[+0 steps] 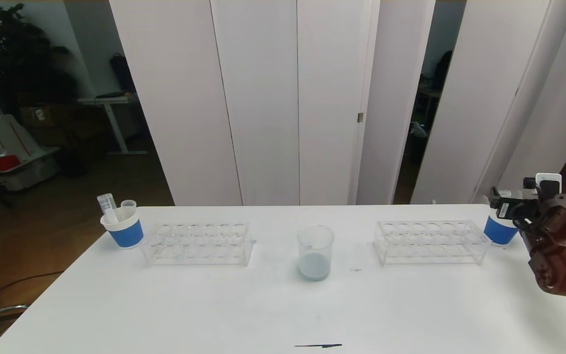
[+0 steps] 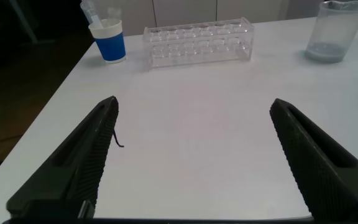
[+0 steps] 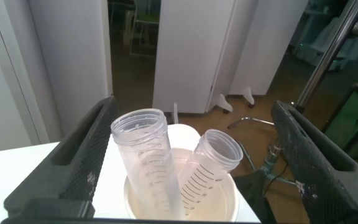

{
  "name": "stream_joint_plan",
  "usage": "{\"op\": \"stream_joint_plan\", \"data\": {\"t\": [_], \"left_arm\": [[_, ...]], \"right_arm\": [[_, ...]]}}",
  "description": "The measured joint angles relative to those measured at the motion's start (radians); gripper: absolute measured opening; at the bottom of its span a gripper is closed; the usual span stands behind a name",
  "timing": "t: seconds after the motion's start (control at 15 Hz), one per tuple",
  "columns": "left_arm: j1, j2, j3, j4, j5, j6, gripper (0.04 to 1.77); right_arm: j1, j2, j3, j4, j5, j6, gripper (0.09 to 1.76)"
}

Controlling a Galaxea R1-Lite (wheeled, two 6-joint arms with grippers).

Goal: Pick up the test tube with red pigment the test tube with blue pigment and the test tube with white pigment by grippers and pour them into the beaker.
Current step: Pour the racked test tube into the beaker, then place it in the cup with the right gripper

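Beaker: the clear glass cylindrical beaker with a flared rim (image 1: 316, 251) stands at the middle of the white surface (image 1: 283, 305), between the two racks, holding a shallow layer of pale grey-blue liquid.

Racks: the clear plastic test-tube rack on the left (image 1: 198, 243) and its twin on the right (image 1: 430, 241) both look empty; no tube stands in either.

Left cup: the blue-banded white paper cup at the far left (image 1: 125, 226) carries two clear plastic tubes that appear drained, no coloured pigment visible in them.

Right cup: the second blue-banded white paper cup (image 1: 499, 230), at the far right edge of the surface, holds two clear graduated tubes (image 3: 166, 165) leaning together, both looking empty in the right wrist view.

Right gripper: the right gripper (image 3: 191, 162) hangs directly over that cup, its black ribbed jaws spread wide either side of the tubes and gripping nothing.

Left gripper: the left gripper (image 2: 194, 162) hovers low over bare surface well short of the left rack, jaws wide apart and empty.

Pigment tubes: no tube with red, blue or white pigment is to be seen anywhere.

Progress: judging by the tinted liquid in the beaker and the spent tubes in the cups, the pouring seems finished, with little left beyond drawing the arms away.
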Motion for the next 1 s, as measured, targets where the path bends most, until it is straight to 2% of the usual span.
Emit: {"op": "stream_joint_plan", "data": {"t": [0.4, 0.67, 0.8, 1.0], "left_arm": [[0.0, 0.0, 0.0, 0.0, 0.0, 0.0, 1.74], [0.0, 0.0, 0.0, 0.0, 0.0, 0.0, 1.74], [0.001, 0.0, 0.0, 0.0, 0.0, 0.0, 1.74], [0.0, 0.0, 0.0, 0.0, 0.0, 0.0, 1.74]], "right_arm": [[-0.019, -0.137, 0.016, 0.008, 0.059, 0.0, 1.75], [-0.019, -0.323, 0.082, 0.026, 0.082, 0.001, 1.75], [-0.029, -0.453, 0.118, 0.074, 0.114, 0.007, 1.75], [-0.044, -0.706, 0.185, 0.248, 0.172, 0.053, 1.75]]}}
